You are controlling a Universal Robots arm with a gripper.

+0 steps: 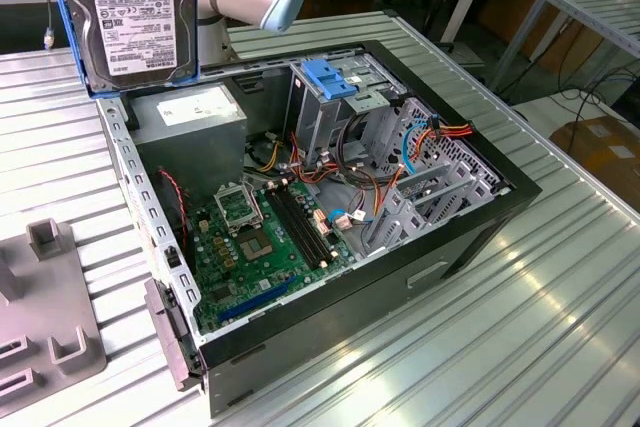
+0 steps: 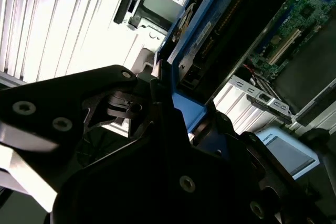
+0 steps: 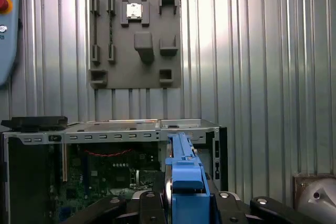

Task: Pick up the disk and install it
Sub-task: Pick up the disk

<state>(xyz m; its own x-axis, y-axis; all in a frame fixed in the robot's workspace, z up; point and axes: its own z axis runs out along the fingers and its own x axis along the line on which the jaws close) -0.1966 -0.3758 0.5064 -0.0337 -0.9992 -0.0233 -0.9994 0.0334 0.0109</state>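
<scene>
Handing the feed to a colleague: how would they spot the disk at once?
Find the open computer case on the ribbed table. Above its grey power-supply box, at the exterior view's upper left, the disk is held upright in the air. Unlike that box, it is thin with blue edge rails.

You see the disk point(image 1: 125, 17) held upright in the air, clear of the table. It is silver-grey metal. Its large white label point(image 1: 137, 35) with black print faces the exterior view, and blue rails point(image 1: 62, 27) run along its edges. It hangs over the open case point(image 1: 330, 342), at the far corner on the exterior view's left. In the first wrist view the gripper point(image 3: 184, 200) clamps its blue edge.
</scene>
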